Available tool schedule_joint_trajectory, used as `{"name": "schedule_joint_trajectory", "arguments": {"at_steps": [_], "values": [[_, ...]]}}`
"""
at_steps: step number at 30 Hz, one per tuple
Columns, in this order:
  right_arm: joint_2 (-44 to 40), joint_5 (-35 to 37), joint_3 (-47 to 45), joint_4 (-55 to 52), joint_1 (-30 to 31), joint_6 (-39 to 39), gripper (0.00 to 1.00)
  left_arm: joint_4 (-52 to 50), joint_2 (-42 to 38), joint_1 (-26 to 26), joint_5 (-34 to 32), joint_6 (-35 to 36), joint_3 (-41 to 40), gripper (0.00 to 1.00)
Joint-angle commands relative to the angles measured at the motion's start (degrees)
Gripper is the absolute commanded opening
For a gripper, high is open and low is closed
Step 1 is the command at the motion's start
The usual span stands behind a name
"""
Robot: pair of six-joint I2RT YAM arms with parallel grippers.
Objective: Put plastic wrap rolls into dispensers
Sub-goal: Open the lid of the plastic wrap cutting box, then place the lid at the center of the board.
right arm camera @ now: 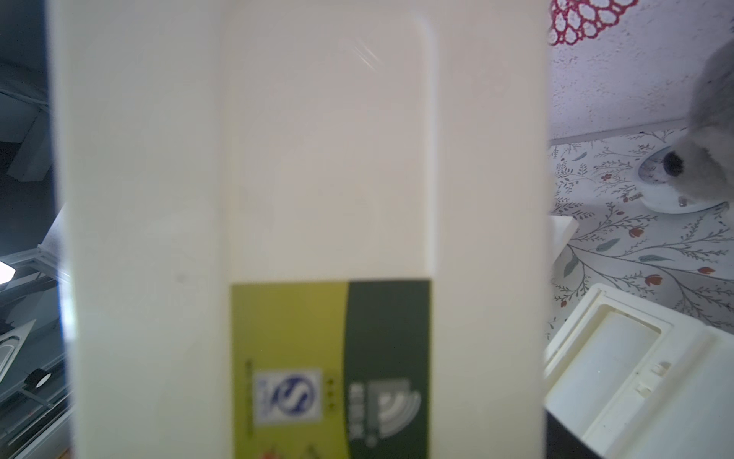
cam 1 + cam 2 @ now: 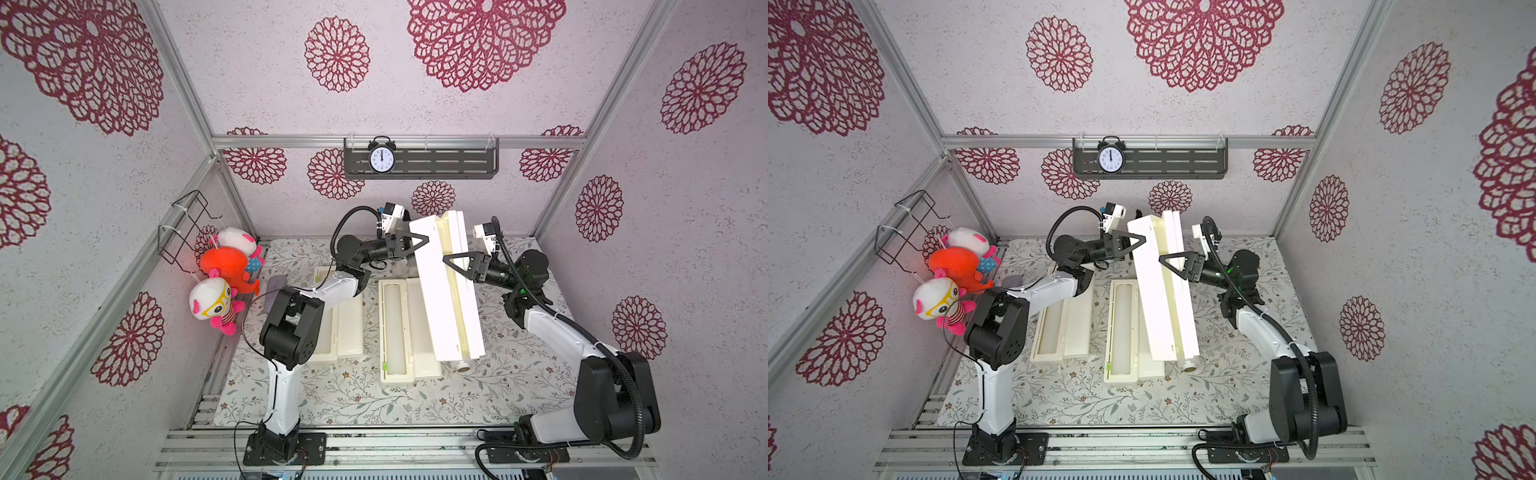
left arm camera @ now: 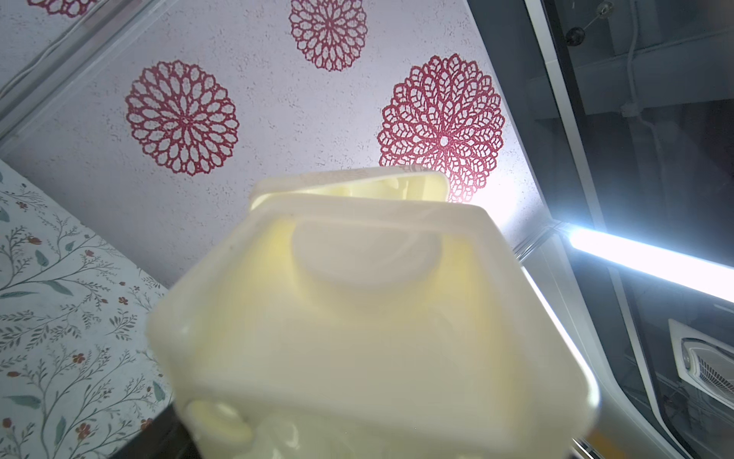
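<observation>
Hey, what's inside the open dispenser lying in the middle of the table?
A plastic wrap roll lies along the trough of the middle dispenser. Whatever is beneath the roll is covered; the raised dispenser hides part of the lid.

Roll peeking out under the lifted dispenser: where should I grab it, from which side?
Only the near end of the roll shows, cardboard core facing the robot; the lifted dispenser, clamped by the left gripper and right gripper, hides the rest. Probably pinch across its round body behind that end, from above on the right arm's side, once a gripper is free.
</observation>
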Motion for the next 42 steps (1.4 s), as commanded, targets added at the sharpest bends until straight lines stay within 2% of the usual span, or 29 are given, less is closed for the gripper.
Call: {"name": "schedule_joint_trajectory", "arguments": {"at_steps": [1,3,10,13,18,24,28,31,36,42], "values": [[-3.22,9.36,3.78,-12.90,-0.69,-10.46,0.73,4.67,0.86,-0.85,4.39,-1.96,1.56,0.58],[-4.82,12.79,5.93,-25.21,0.00,-19.13,0.73,1.87,0.61,-0.55,3.65,-0.23,0.93,0.58],[-8.05,17.12,6.90,-34.75,0.24,-27.88,0.74,-8.04,0.36,0.55,1.98,4.34,-0.18,0.57],[-9.40,22.29,8.19,-42.23,0.29,-32.74,0.74,-13.24,-0.10,0.98,1.51,7.65,-0.40,0.58],[-11.38,34.14,12.37,-57.87,-0.05,-42.86,0.74,-11.89,-0.25,1.89,1.55,6.23,-0.41,0.58],[-13.50,45.47,16.31,-70.53,-2.07,-51.32,0.76,-13.24,-0.23,3.60,1.22,6.41,-1.02,0.58],[-14.09,49.24,17.30,-74.64,-3.98,-53.92,0.77,-14.94,-0.21,4.40,0.77,6.94,-1.16,0.58],[-13.53,54.69,17.31,-77.66,-5.50,-56.94,0.79,-15.33,-0.36,4.84,0.74,6.93,-1.34,0.58],[-7.83,65.89,16.39,-79.96,-9.78,-62.94,0.83,-16.74,-0.69,5.21,-0.03,7.05,-1.70,0.59],[3.15,66.21,16.48,-74.30,-17.28,-68.12,0.87,-17.10,-0.31,5.35,-0.30,6.20,-1.42,0.59]]}}
